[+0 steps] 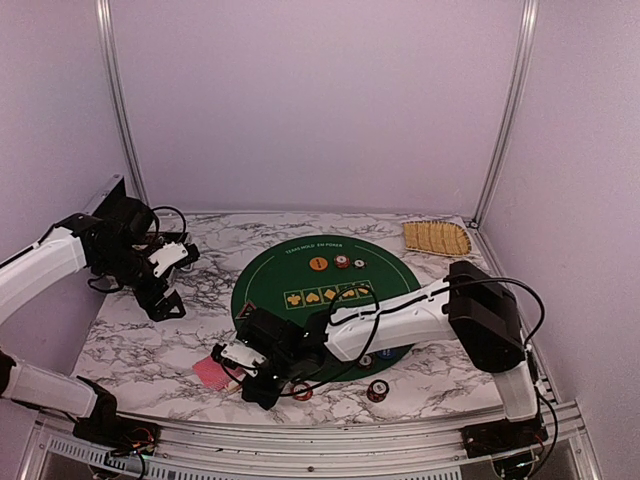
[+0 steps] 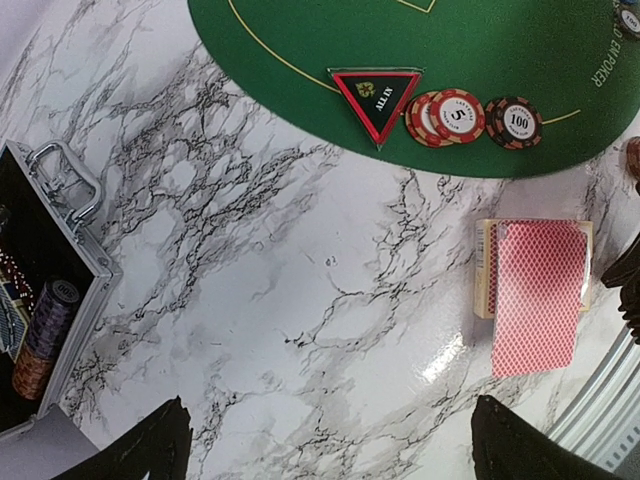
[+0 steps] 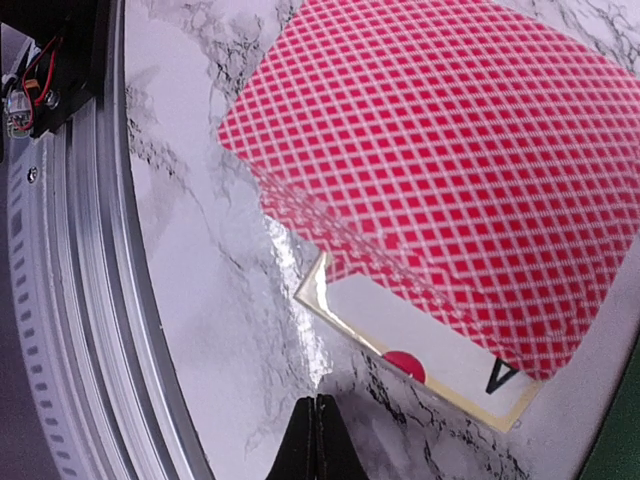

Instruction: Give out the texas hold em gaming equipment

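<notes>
Red-backed playing cards lie on a card box on the marble near the front edge; they also show in the top view and the left wrist view. My right gripper is shut and empty, just short of the box corner, and shows in the top view. My left gripper is open and empty above bare marble, left of the mat. A dark triangular "ALL IN" marker, red-white chips and a dark 100 chip sit on the mat's edge.
The round green mat carries an orange button and two chips. Loose chips lie near the front edge. An open metal case with chip stacks is at the left. A woven straw tray sits back right.
</notes>
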{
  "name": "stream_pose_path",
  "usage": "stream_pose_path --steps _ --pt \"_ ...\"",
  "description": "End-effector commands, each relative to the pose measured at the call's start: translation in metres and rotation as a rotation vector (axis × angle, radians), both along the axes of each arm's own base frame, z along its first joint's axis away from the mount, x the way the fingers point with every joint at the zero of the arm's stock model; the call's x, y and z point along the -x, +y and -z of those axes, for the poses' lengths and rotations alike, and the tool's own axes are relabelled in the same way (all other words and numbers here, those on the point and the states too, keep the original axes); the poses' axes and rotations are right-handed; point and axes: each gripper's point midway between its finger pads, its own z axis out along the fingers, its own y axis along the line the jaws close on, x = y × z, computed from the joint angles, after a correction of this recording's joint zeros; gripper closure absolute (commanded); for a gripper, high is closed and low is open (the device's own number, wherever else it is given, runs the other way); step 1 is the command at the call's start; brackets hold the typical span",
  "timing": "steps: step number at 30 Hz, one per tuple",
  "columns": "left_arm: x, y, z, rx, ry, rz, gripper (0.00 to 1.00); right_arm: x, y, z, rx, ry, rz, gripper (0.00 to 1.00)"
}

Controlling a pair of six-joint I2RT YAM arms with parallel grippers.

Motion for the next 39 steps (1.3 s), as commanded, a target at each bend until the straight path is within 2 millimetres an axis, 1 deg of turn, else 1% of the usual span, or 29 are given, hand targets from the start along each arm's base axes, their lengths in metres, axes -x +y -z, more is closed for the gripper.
stream_pose_path --steps 1,8,13,19,22,28,33,35,37,39 --pt "0.008 0.008 0.000 -0.008 0.018 0.012 0.01 -0.006 0.026 -0.007 -0.072 -0.021 -0.021 1.00" --pt "0.007 0.012 -0.005 -0.010 0.010 0.006 0.01 -0.028 0.037 0.004 -0.064 -0.049 0.015 1.00" --pt "0.008 0.015 -0.004 -0.015 0.009 0.004 0.01 -0.046 0.042 0.004 -0.076 -0.060 0.039 1.00" --pt "0.011 0.015 0.001 -0.008 0.029 0.009 0.01 -0.067 0.041 0.008 -0.065 -0.077 0.054 1.00" --pt "0.012 0.011 0.003 0.010 0.047 0.016 0.01 -0.076 0.042 0.007 -0.074 -0.087 0.064 1.00" --pt "0.013 -0.004 0.007 0.081 0.101 0.034 0.01 -0.082 0.055 -0.004 -0.118 -0.083 0.079 1.00" --pt "0.015 -0.019 0.017 0.113 0.167 0.041 0.01 -0.083 0.060 -0.012 -0.152 -0.070 0.101 1.00" --pt "0.017 -0.025 0.023 0.108 0.174 0.052 0.01 -0.082 0.056 -0.017 -0.160 -0.064 0.112 1.00" --pt "0.021 -0.030 0.030 0.084 0.170 0.074 0.01 -0.082 0.048 -0.028 -0.178 -0.067 0.131 1.00" --pt "0.026 -0.033 0.039 0.057 0.167 0.095 0.01 -0.084 0.035 -0.041 -0.208 -0.064 0.162 0.97"
